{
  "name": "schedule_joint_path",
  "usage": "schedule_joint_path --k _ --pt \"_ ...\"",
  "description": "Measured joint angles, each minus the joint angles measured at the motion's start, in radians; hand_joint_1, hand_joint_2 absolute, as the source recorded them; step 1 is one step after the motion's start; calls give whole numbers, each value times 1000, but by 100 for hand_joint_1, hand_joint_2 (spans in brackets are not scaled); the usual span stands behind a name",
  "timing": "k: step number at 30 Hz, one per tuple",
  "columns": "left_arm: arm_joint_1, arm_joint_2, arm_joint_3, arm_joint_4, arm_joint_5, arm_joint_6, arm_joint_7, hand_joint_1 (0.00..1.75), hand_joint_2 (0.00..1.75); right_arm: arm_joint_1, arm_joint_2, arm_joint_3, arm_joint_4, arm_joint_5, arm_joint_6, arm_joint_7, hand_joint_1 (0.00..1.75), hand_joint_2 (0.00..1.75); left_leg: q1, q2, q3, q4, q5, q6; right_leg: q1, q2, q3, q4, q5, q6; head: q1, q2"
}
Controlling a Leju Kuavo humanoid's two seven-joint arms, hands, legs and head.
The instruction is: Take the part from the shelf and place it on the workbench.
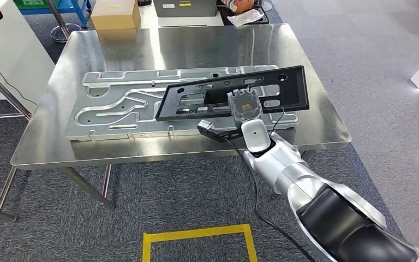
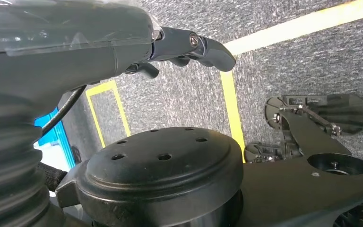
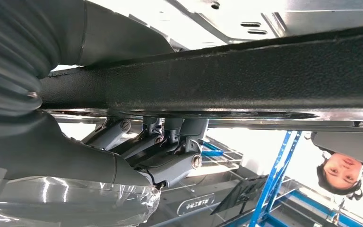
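Yellow tape marks a square outline [image 1: 199,243] on the grey carpet nearest me, just ahead of my feet in the head view. My left hand [image 2: 189,47] hangs low over that carpet in the left wrist view, its dark fingers [image 2: 212,51] held open with nothing in them. From the lower right of the head view my silver right arm [image 1: 283,164] reaches forward to the near edge of the steel surface [image 1: 316,103], and my right hand [image 1: 244,106] grips the long black flat plastic frame with cut-out openings [image 1: 289,87] at the middle of its near long edge. In the right wrist view I can see the dark fingers [image 3: 170,146] wrapped on one side of the frame's edge and the thick grey thumb on the other, so the frame is clamped between them. That frame sits over the right half of a large silver stamped metal panel with raised channels [image 1: 120,103], which lies flat on the surface; whether the frame rests on the panel or is held just above it I cannot tell. Beyond the surface's far edge I see a brown cardboard box [image 1: 115,15] and a grey case [image 1: 185,8]. A person [image 3: 342,170] stands past the surface, near a blue rack upright [image 3: 279,175].
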Motion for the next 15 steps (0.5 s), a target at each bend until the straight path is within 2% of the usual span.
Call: schedule_joint_path --k 3,5,7,8,9,10,11,12,13,14,15 --pt "0 0 -4 0 -3 -3 -2 0 175 3 -4 -7 1 3 -28 20 175 175 -3 0 -1 1 -3 5 -2 0 1 -1 0 6 0 0" --pt "-1 0 -5 0 -4 -3 -1 0 175 5 -7 -16 0 5 -53 42 175 175 -1 0 2 -5 -8 13 -1 1 2 5 3 12 0 0" --pt "-1 -1 -7 -1 -5 -3 1 0 175 3 -14 -30 0 7 -85 69 175 175 3 0 13 -14 -14 22 0 0 -18 47 -7 18 0 0" --pt "0 -2 -9 -1 -5 -3 3 0 175 0 -18 -38 0 9 -102 81 175 175 5 1 18 -18 -17 25 -1 -1 -47 93 -26 21 0 0" --pt "0 -2 -10 -1 -5 -3 5 0 175 -3 -23 -47 0 12 -118 90 175 175 6 2 22 -19 -20 27 -1 -2 -90 158 -50 23 0 0" --pt "1 -3 -11 -1 -5 -2 7 0 175 -7 -28 -57 0 15 -130 96 175 175 6 4 25 -19 -24 27 -2 -2 -142 229 -74 26 0 0" --pt "1 -3 -12 -1 -5 -2 8 0 175 -8 -33 -67 0 18 -136 98 175 175 6 4 30 -18 -29 26 -2 -3 -191 289 -86 28 0 0" --pt "2 -4 -12 -1 -5 -2 9 0 175 -8 -38 -77 0 20 -138 98 175 175 6 5 38 -18 -35 25 -3 -3 -227 320 -78 28 0 0" --pt "3 -4 -13 -1 -5 -1 9 0 175 -8 -42 -87 0 22 -139 98 175 175 6 4 49 -18 -43 23 -2 -3 -245 312 -49 27 0 0" --pt "5 -5 -13 -1 -5 0 9 0 175 -8 -47 -95 0 23 -139 98 175 175 6 4 63 -18 -51 21 -1 -3 -244 267 -2 23 0 0" --pt "7 -6 -14 -1 -6 0 9 0 175 -8 -51 -103 0 24 -140 99 175 175 7 3 75 -19 -61 18 1 -5 -231 196 59 17 0 0"
